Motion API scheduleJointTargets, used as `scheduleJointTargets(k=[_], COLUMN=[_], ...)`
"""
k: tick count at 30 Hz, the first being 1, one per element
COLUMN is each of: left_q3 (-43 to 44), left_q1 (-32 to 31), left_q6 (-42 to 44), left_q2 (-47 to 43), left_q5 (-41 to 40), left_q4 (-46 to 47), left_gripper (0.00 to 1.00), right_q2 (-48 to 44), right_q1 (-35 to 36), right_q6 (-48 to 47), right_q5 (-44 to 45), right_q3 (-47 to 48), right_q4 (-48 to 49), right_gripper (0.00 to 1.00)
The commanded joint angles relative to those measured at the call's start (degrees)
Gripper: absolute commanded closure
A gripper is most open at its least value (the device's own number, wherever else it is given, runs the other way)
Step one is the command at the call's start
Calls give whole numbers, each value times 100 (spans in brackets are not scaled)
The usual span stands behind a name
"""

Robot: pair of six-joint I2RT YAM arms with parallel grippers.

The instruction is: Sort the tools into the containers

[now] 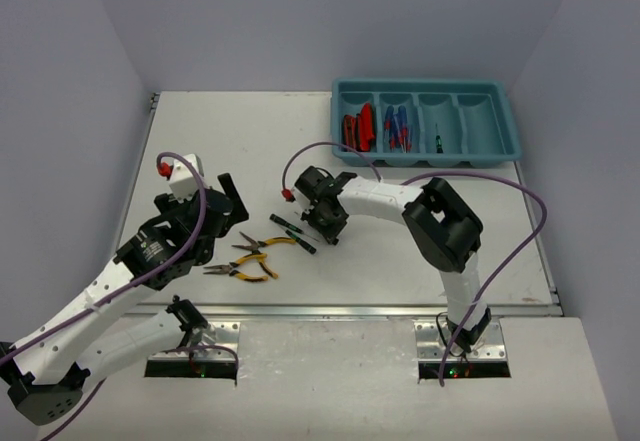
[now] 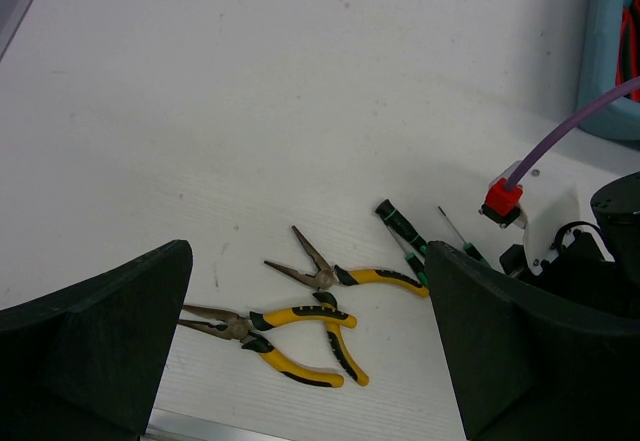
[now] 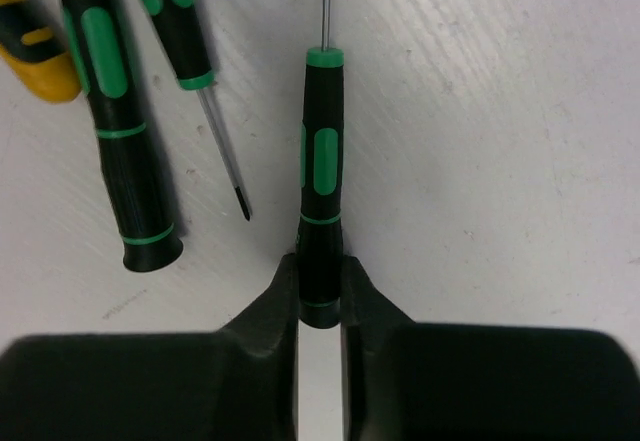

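Note:
My right gripper (image 3: 320,276) is shut on the butt end of a slim black-and-green screwdriver (image 3: 322,161) that lies flat on the table, tip pointing away. Two more black-and-green screwdrivers (image 3: 110,91) (image 3: 185,41) lie just to its left. In the top view this gripper (image 1: 325,223) is low over the table's middle. My left gripper (image 1: 225,216) stands open with nothing between its fingers, above two yellow-handled pliers (image 2: 345,276) (image 2: 280,326). The teal tray (image 1: 430,86) at the back right holds red utility knives (image 1: 357,129), blue-handled screwdrivers (image 1: 397,128) and one black-and-green screwdriver (image 1: 437,138) in separate compartments.
The two pliers (image 1: 250,258) lie overlapping near the table's front edge, left of the loose screwdrivers (image 1: 293,233). A purple cable (image 1: 300,151) loops over the right arm. Grey walls close in the table on three sides.

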Motion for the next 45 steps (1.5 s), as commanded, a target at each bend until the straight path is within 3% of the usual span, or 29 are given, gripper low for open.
scheduleJointTargets(k=[1, 9, 12, 16, 21, 25, 30, 31, 33, 35, 36, 40, 45], left_q3=[18, 18, 18, 9, 7, 9, 0, 0, -2, 9, 9, 9, 30], left_q1=[79, 80, 80, 80, 74, 72, 80, 80, 80, 80, 80, 80, 89], left_q6=[72, 80, 80, 80, 68, 62, 80, 95, 123, 115, 121, 115, 31], left_q2=[-86, -148, -172, -175, -165, -156, -49, -12, 40, 90, 90, 37, -40], left_q5=[-11, -11, -9, -10, -10, -20, -10, 20, 48, 42, 42, 16, -68], left_q4=[169, 177, 177, 185, 174, 168, 186, 208, 220, 211, 205, 212, 128], left_gripper=[0, 0, 0, 0, 0, 0, 0, 0, 0, 0, 0, 0, 0], right_q2=[-100, -1964, -2211, -1561, 226, 982, 1126, 1044, 918, 706, 563, -189, -1316], right_q1=[-202, -1765, -2562, -3741, -4393, -4564, -4617, -4617, -4605, -4606, -4583, -4353, -3130], right_q6=[103, 37, 97, 63, -233, -517, -453, -393, -235, -93, -63, 2, -45], right_q5=[687, 166, -95, 259, 585, 748, 546, 493, 461, 380, 380, 283, -395], right_q3=[-99, -226, 29, 1213, 2915, 3952, 3954, 3946, 3941, 3962, 3968, 3716, 1997], right_q4=[206, 272, 288, 124, -220, -555, -503, -511, -520, -557, -587, -652, -96], right_gripper=[97, 100, 100, 100, 100, 96, 84, 69, 59, 40, 37, 38, 50])
